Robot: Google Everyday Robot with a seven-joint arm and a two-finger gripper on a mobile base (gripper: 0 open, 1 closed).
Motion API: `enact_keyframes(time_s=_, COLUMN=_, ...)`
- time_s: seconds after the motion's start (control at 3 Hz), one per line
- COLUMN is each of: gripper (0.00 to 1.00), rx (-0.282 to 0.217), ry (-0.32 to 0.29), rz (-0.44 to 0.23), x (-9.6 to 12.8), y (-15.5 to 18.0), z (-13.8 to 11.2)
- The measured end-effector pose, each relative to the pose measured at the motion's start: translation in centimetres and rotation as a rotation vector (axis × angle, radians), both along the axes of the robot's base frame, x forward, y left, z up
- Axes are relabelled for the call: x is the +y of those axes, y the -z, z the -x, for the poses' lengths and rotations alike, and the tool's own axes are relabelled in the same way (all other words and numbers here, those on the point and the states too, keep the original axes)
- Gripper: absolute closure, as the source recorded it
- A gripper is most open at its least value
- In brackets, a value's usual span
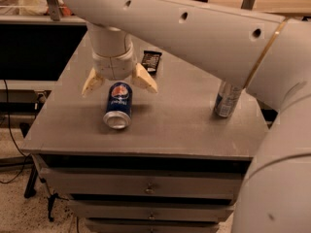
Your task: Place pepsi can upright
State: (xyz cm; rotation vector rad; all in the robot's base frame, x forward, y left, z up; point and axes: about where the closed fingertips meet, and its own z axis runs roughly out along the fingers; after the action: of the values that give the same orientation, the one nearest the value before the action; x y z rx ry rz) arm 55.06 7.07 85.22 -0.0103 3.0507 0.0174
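Note:
The pepsi can (118,105) lies on its side on the grey cabinet top (170,125), left of centre, its silver end facing the front edge. It is dark blue with the round red-white-blue logo facing up. My gripper (119,85) hangs just above the can's far end, open, with one cream finger (92,83) on the left and the other on the right. The fingers straddle the can's far end and do not hold it.
A taller slim silver-and-blue can (226,99) stands upright at the right, partly hidden by my arm (204,38). A dark snack packet (151,61) lies at the back of the top. Drawers (146,186) sit below the front edge.

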Motion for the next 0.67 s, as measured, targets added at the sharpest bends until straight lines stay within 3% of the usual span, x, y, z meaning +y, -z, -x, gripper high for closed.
enact_keyframes(time_s=0.67, gripper=0.4, rx=0.015, ry=-0.02, rz=0.004, x=0.31, y=0.5, z=0.12)
